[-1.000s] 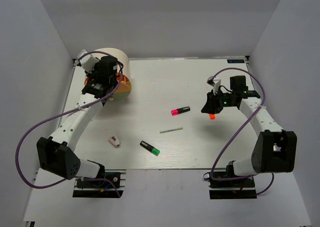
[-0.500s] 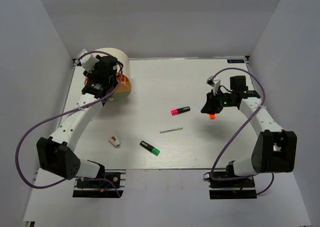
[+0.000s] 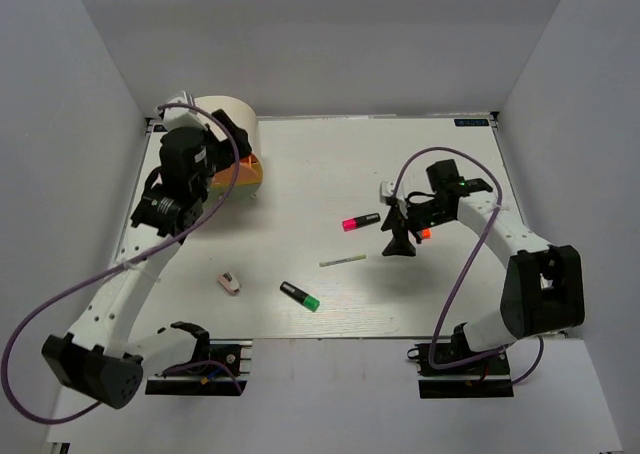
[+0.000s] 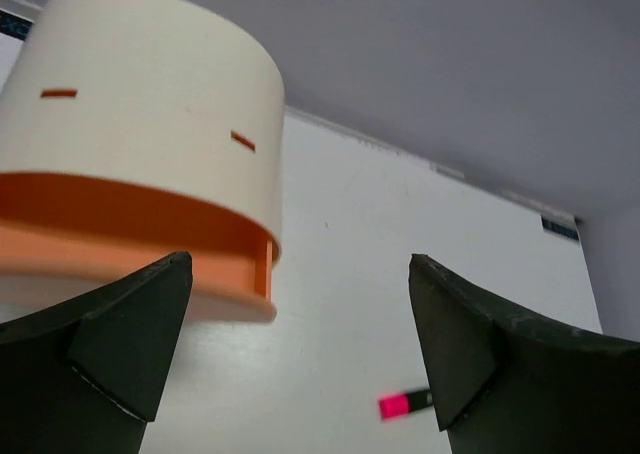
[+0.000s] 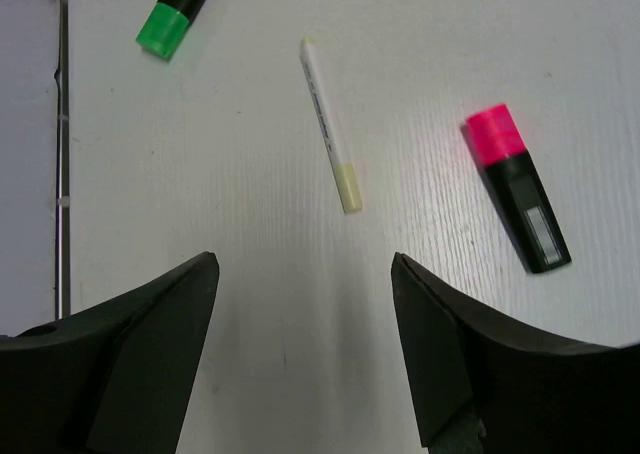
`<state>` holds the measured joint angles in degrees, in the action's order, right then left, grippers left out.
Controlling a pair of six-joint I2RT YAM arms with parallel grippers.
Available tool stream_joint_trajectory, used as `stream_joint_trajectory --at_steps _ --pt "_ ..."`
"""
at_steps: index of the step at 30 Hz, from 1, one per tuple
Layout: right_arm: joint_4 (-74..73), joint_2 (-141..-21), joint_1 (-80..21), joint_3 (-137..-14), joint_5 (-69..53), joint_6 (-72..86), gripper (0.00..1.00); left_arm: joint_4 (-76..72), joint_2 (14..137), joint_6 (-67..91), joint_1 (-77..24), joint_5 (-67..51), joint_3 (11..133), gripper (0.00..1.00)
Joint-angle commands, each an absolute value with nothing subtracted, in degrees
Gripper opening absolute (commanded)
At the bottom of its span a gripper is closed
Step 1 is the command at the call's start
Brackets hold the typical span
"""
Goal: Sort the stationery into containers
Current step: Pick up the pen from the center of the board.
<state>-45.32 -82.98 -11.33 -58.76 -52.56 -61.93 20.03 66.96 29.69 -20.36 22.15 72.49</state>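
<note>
The cream drum-shaped organizer stands at the far left with its orange drawer pulled out. My left gripper hangs open and empty beside it; the left wrist view shows the drum, the drawer and my left gripper. My right gripper is open and empty just right of a yellow-and-white pen. A pink-capped highlighter, a green-capped one and an eraser lie on the table. An orange cap shows by my right forearm.
In the right wrist view, beyond my right gripper, lie the pen, the pink highlighter and the green highlighter. White walls close in the table on three sides.
My left gripper has opened and risen back from the orange drawer. My right gripper has opened and swung left toward the pen; the orange-capped highlighter stays where it was.
</note>
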Motion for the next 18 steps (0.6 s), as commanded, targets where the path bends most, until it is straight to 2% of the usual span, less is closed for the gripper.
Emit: stream_joint_trajectory --at_steps 1,5,10,18 --pt "-43.54 -84.37 -16.51 -59.86 -50.56 -69.26 0.76 26.62 60.67 24.79 -20.21 11.09 68.21 0.99" --pt "-37.37 -87.01 -21.79 -60.03 -46.76 -65.05 0.76 30.32 53.21 27.06 -20.21 7.21 58.75 0.99" --pt "-35.16 -94.12 -28.82 -64.93 -41.50 -62.49 0.76 34.62 44.75 37.08 -20.21 8.26 47.93 0.99" --pt "-34.02 -100.37 -36.47 -68.12 -33.50 -61.88 0.70 39.11 39.91 48.06 -20.21 9.49 39.29 0.99"
